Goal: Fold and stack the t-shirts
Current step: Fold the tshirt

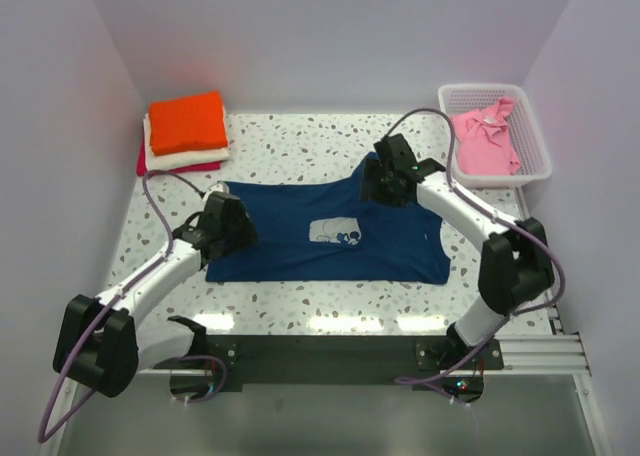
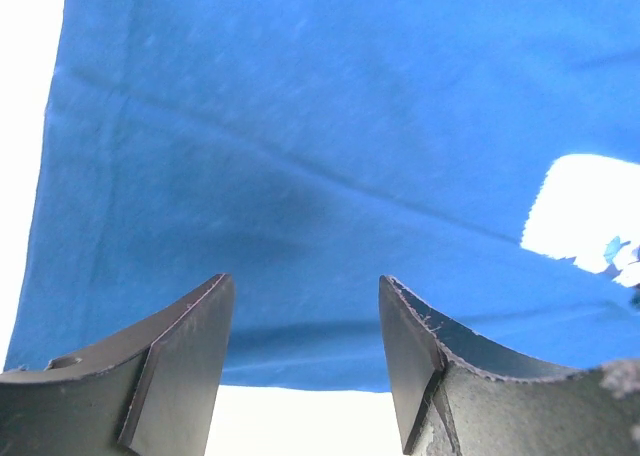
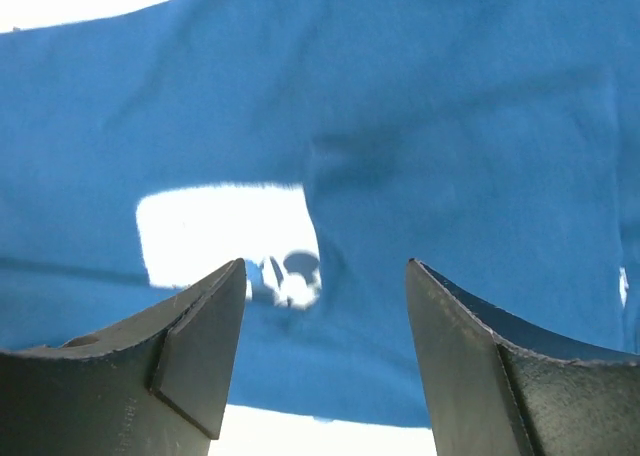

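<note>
White-walled booth, speckled white table [image 1: 300, 141]. I see the navy t-shirt [image 1: 290, 251] spread flat at the table's middle, its white chest graphic [image 1: 337, 233] facing up. My left tool [image 2: 305, 316] is over the shirt's left edge, fingers apart and gripping nothing. My right tool [image 3: 325, 306] is over its far right corner, likewise released. Beyond the shirt's far left corner, folded orange [image 1: 187, 121], cream [image 1: 185, 159] and magenta [image 1: 141, 161] tees sit stacked. To its far right, a pink tee [image 1: 485, 144] lies in a white basket [image 1: 538, 164].

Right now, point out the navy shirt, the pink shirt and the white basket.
navy shirt [image 1: 290, 246], top view, flat cloth on its left half.
pink shirt [image 1: 485, 144], top view, middle of the bunched cloth.
white basket [image 1: 470, 98], top view, far lattice wall.
</note>
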You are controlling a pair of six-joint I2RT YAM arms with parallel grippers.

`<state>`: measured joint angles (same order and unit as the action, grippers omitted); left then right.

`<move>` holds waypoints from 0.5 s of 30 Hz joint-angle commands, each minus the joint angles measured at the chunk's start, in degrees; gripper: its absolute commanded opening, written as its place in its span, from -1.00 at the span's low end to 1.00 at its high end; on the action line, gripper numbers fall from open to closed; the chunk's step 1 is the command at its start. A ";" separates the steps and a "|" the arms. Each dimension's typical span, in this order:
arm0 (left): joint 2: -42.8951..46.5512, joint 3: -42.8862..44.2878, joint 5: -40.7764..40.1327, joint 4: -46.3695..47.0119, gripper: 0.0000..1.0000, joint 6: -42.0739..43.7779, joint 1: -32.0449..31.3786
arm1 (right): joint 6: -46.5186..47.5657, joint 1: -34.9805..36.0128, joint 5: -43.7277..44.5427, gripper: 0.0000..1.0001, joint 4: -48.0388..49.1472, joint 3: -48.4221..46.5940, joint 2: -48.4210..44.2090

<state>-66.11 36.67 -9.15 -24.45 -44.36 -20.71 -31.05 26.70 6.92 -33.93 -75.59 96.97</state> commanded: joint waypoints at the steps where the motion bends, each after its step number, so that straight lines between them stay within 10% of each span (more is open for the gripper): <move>1: -2.97 3.84 1.94 4.57 0.28 -0.64 -0.03 | -4.45 0.20 1.25 0.37 -1.40 7.72 -6.61; 15: -14.85 1.14 2.29 10.47 0.24 -6.35 -0.74 | -10.78 -4.63 4.34 0.33 0.01 28.47 -16.98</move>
<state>-81.65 40.25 -6.13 -16.69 -48.25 -21.15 -39.38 23.29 9.96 -34.24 -49.10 83.50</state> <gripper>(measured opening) 0.622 0.671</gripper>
